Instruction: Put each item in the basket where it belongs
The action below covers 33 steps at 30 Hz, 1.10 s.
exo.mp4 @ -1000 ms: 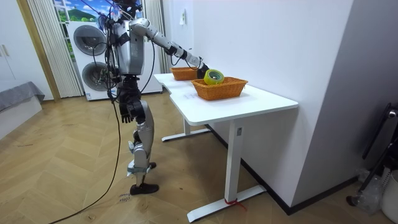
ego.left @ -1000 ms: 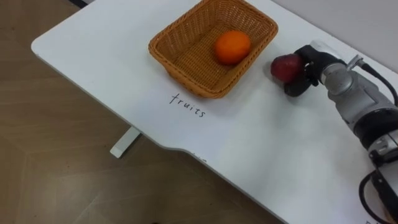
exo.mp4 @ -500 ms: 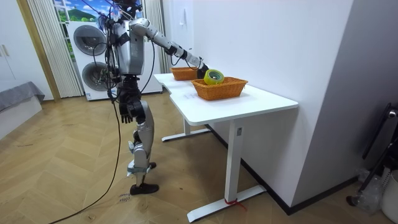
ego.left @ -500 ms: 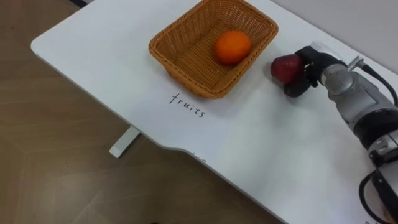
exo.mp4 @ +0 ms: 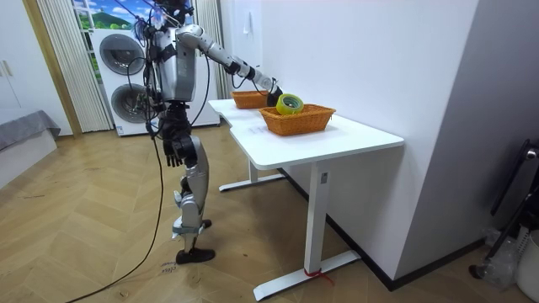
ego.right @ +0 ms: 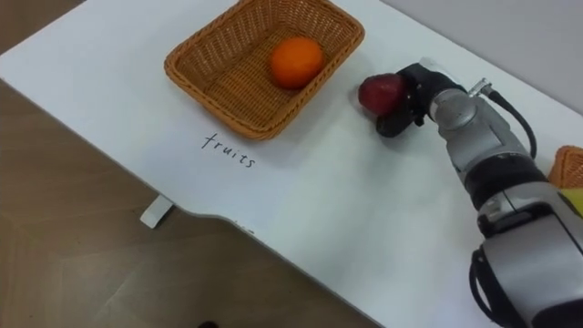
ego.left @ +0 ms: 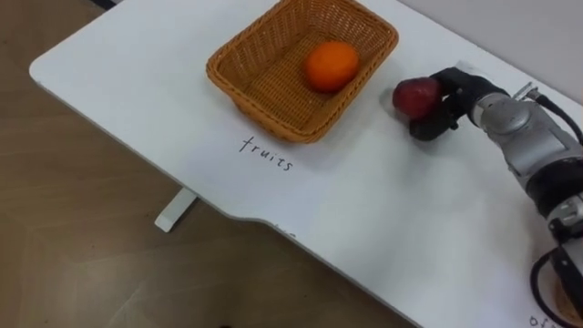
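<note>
White table (ego.left: 364,228) on a herringbone wood floor (exo.mp4: 101,252), set against a white wall. Two stacked washing machines (exo.mp4: 126,80) stand behind the robot, which is at the table's long front side with its right arm stretched over the top.

Hidden or unclear:
- The right hand (ego.left: 455,96) is partly behind the round red apple (ego.left: 414,96), and the far fingertips are hidden by the fruit.
- Cannot tell whether the apple touches the tabletop or is just off it.
- A second wicker basket (ego.right: 569,169) is cut off at the right edge of the eye view. In the room view it holds a yellow-green tape roll (exo.mp4: 290,103).
- The left hand (exo.mp4: 171,153) hangs beside the thigh, too small to read its state.

The right hand's dark fingers (ego.left: 428,128) are curled round the apple's right and lower side, gripping it. The apple is outside the rectangular brown wicker basket (ego.left: 260,91), just beside its right rim. A round orange (ego.left: 331,66) lies inside that basket, toward its far right end. The handwritten word "fruits" (ego.left: 267,154) is on the table just in front of the basket's near rim.
</note>
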Motion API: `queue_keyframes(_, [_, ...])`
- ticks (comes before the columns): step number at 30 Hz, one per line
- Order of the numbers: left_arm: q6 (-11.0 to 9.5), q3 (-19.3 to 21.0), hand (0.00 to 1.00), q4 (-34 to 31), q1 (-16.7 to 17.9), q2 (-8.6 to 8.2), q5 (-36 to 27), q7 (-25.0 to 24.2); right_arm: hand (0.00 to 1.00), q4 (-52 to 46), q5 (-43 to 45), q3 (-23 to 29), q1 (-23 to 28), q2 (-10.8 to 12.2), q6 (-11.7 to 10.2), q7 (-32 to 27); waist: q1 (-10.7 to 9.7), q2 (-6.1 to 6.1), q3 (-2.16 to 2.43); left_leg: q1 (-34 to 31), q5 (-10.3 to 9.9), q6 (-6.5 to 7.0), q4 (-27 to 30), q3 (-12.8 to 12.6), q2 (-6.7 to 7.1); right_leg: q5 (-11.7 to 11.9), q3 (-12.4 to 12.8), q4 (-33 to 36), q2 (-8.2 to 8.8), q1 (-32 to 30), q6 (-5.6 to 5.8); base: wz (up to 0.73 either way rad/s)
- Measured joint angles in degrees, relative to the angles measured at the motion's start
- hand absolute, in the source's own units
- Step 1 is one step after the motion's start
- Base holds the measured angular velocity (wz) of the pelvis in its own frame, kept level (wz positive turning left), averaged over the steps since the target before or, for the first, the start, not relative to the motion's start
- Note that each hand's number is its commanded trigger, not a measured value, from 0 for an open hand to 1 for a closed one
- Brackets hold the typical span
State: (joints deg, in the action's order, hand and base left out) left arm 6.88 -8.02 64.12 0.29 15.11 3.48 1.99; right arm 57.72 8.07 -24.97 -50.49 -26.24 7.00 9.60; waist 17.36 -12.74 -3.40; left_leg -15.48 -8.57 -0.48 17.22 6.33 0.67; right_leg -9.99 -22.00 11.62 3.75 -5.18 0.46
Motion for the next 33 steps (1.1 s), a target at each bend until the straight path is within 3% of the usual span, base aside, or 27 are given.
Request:
queue_keyframes(2, [0.0, 0.0, 0.00, 0.0, 0.0, -0.08, -0.1, 0.0, 1.00, -0.4, 0.0, 0.0, 0.0, 0.0, -0.2, 0.0, -0.5, 0.08, 0.32, 0.1, 0.0, 0.00, 0.1, -0.1, -0.01, 0.0, 0.0, 0.0, 0.03, 0.0, 0.00, -0.02])
queue_keyframes(4, [-0.2, 0.0, 0.00, 0.0, 0.4, -0.16, -0.6, 0.3, 1.00, -0.7, -0.5, 0.1, 0.0, 0.0, -0.2, 0.0, -1.3, 0.48, 1.26, 0.4, 0.0, 0.03, 0.2, -0.2, 0.09, 0.0, 0.0, 0.0, 0.15, 0.5, 0.00, 0.00])
queue_keyframes(11, [-1.1, 1.1, 0.00, 0.0, 1.6, -0.72, -0.6, 1.3, 1.00, -5.6, -0.8, 1.6, 2.0, -0.1, -0.5, 0.1, -1.9, 1.65, 2.04, 4.4, 0.0, 0.03, -1.0, -1.2, -0.18, 0.0, 0.6, -0.2, 0.13, 3.6, 0.00, -0.08])
queue_keyframes(15, [-1.1, 1.4, 0.00, 0.0, 3.3, -0.84, -0.4, 1.3, 1.00, -9.9, -0.3, 2.8, 2.9, -0.2, -0.6, 0.8, -3.3, 2.38, 2.39, 5.3, 0.1, -0.01, -1.3, -1.3, -0.13, 0.0, 0.7, 0.0, 0.17, 4.4, 0.00, 0.00])
queue_keyframes(19, [-1.0, 2.8, 0.00, -0.1, 4.9, -0.82, 0.9, 0.7, 1.00, -15.9, -0.3, 4.4, 3.3, -0.6, -0.8, 2.2, -4.6, 2.34, 2.47, 6.2, 0.4, 0.05, -1.9, -1.4, -0.06, 0.0, 0.7, 0.0, 0.31, 5.0, -0.02, 0.00])
queue_keyframes(29, [-0.5, 5.3, 0.00, -1.4, 7.2, -1.06, 1.2, -1.2, 1.00, -22.8, 1.3, 4.4, 3.3, -1.5, -0.7, 2.4, -4.9, 1.88, 2.84, 7.2, 0.5, 0.06, -2.0, -0.9, 0.06, 0.0, -0.1, -0.3, 0.35, 6.4, 0.01, 0.03])
queue_keyframes(33, [0.3, 6.3, 0.00, -3.0, 8.5, -0.92, 1.2, -1.2, 1.00, -25.0, 2.2, 4.3, 3.3, -1.5, 0.3, 2.5, -5.1, 1.17, 3.28, 7.7, 0.5, 0.05, -2.0, -0.1, 0.30, 0.0, -0.6, -1.0, 0.23, 7.7, 0.04, 0.12])
